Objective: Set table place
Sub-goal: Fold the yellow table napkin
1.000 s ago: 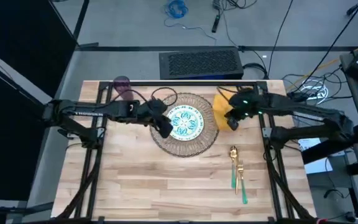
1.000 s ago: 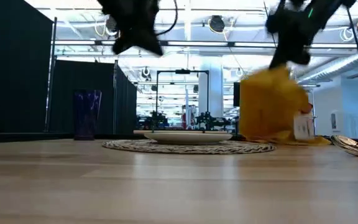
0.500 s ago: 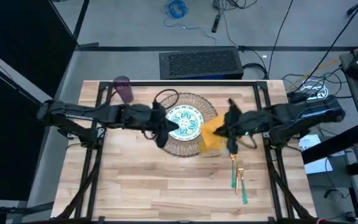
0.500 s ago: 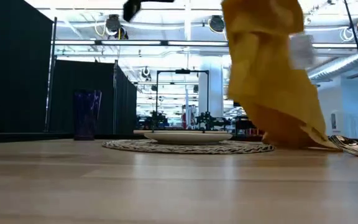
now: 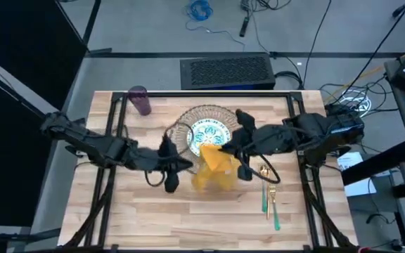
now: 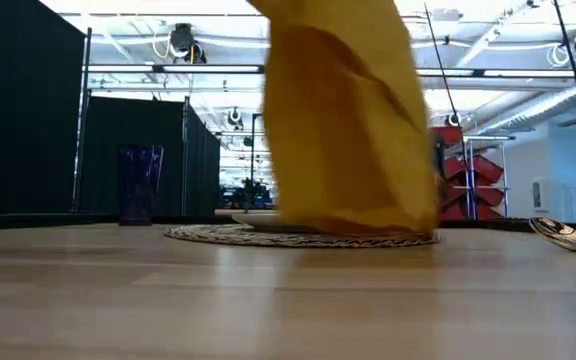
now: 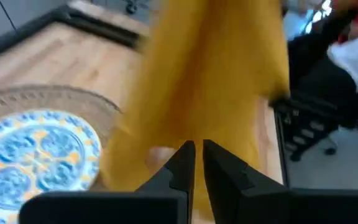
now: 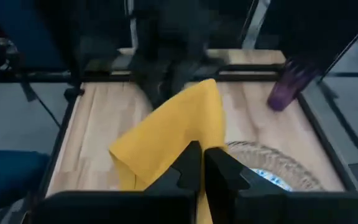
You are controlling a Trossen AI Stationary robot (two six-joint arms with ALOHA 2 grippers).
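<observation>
The mustard-yellow napkin (image 5: 213,172) hangs in the air over the near edge of the round woven mat (image 5: 228,117), with my right gripper (image 5: 225,150) shut on it. The small teal-patterned plate (image 5: 206,131) lies on the mat. My left gripper (image 5: 171,179) hovers left of the napkin, near the mat's near left edge, shut and holding nothing. The purple cup (image 5: 140,100) stands at the far left. The gold fork and spoon (image 5: 267,193) lie right of the mat. My right gripper pinches the napkin's upper part (image 8: 197,140) between its two fingers, coming from the table's right and slanting down. The cloth hangs slack below the fingers in loose folds (image 6: 348,130). Whether its lower end touches the mat or table, I cannot tell.
The bare wooden table (image 5: 153,218) stretches toward the near edge. A black metal frame (image 5: 118,112) runs along the sides and far edge. The two arms come close together over the middle.
My right gripper has swung from the mat's far right side toward the left and near edge, carrying the napkin, which has lifted off the table and now hangs. My left gripper has drawn back from the plate toward the near edge.
</observation>
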